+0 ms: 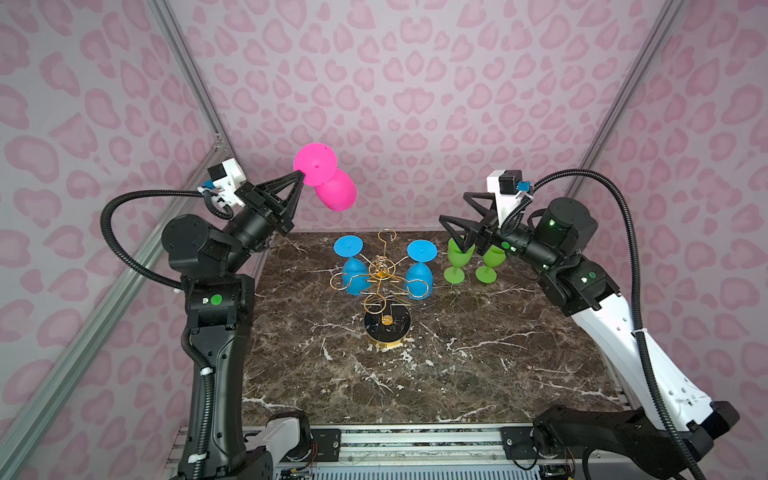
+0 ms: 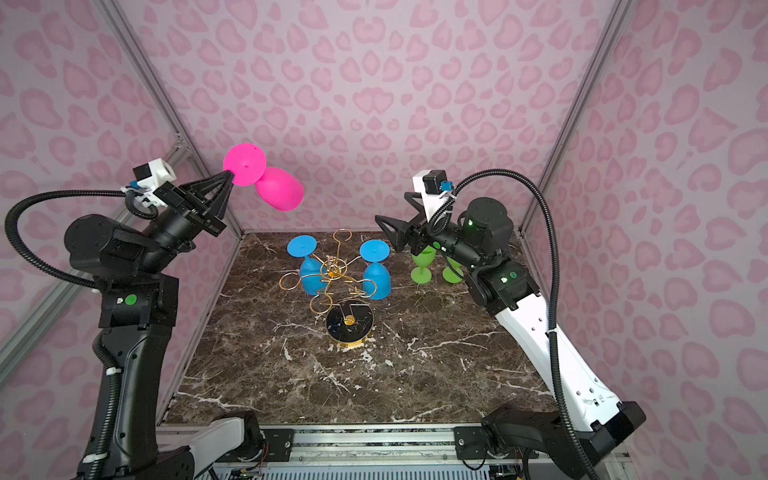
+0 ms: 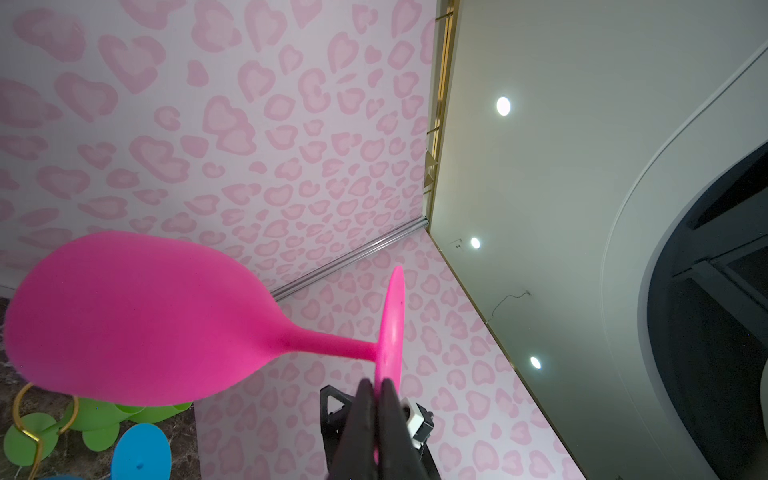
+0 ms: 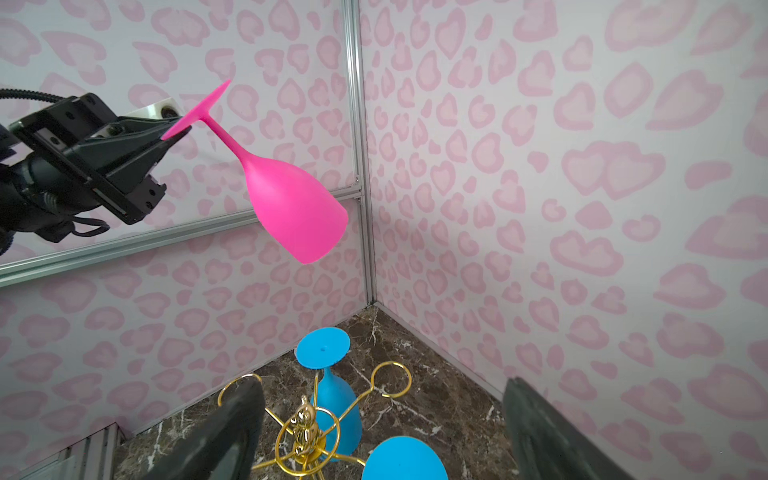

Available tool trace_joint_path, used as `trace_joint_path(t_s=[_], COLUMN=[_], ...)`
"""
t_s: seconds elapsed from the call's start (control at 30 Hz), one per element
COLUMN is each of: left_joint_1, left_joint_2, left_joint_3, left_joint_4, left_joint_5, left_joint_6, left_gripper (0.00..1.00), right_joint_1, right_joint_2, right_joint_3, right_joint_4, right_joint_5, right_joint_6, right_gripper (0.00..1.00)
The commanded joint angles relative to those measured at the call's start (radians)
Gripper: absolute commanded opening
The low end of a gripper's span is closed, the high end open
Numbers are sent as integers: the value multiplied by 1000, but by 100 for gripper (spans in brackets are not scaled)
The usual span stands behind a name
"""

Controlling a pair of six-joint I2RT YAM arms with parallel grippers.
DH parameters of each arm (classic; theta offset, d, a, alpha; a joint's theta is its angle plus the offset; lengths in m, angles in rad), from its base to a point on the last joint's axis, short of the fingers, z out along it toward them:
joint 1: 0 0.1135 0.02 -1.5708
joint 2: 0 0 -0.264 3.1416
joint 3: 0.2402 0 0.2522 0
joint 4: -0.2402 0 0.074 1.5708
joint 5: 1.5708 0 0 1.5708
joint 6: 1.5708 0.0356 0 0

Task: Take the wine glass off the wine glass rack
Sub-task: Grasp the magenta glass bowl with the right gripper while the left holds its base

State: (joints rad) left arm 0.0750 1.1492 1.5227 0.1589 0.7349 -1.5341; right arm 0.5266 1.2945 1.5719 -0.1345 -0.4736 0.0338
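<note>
Pink heart-spotted walls [image 1: 415,83] close in a dark marble tabletop [image 1: 457,374]. On the left and raised high, the left gripper [image 1: 300,176] has its fingers [image 3: 365,415] pressed together on the outer edge of the foot of the pink wine glass [image 1: 338,193]. The glass is clear of the wire and well above the table, tilted with its bowl hanging lower than its foot. It looks like opaque, matte moulded plastic, so probably light and not brittle. But a pinch on the thin foot rim leaves the bowl levering far out, and it could swivel in the grip. The stem, or the foot close to the stem, would likely give a steadier hold. At the centre stands the wine glass rack [image 1: 384,270], with two blue glasses [image 1: 353,274] hanging upside down from its loops. To the right, two green glasses [image 1: 457,259] stand upright on the marble. Above them the right gripper [image 1: 463,237] has its jaws spread wide and holds nothing.
</note>
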Motion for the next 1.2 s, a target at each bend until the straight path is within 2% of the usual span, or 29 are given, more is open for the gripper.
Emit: trace_joint_path(t_s=[0.0,0.2,0.4,0.7,1.17], left_joint_1=[-40,-105,-133,-182,-211], left_joint_2=[30,92,135,198,221], left_joint_3=[36,76,63,68,45], left_joint_4=[116,178,236,288,374], left_joint_5=[0,20,48,62,78], left_joint_6=[-19,-61,-99,-138,-223], left_gripper=[4,4,4,4,4], right_joint_1=[48,139,163,170,170], right_joint_2=[33,109,223,384,504], right_joint_3=[33,49,143,311,408], right_joint_4=[59,181,195,207,230], right_joint_5=[53,101,113,96,110], right_joint_6=[-149,-313,-395,-393,-383], right_gripper=[90,95,98,98,97])
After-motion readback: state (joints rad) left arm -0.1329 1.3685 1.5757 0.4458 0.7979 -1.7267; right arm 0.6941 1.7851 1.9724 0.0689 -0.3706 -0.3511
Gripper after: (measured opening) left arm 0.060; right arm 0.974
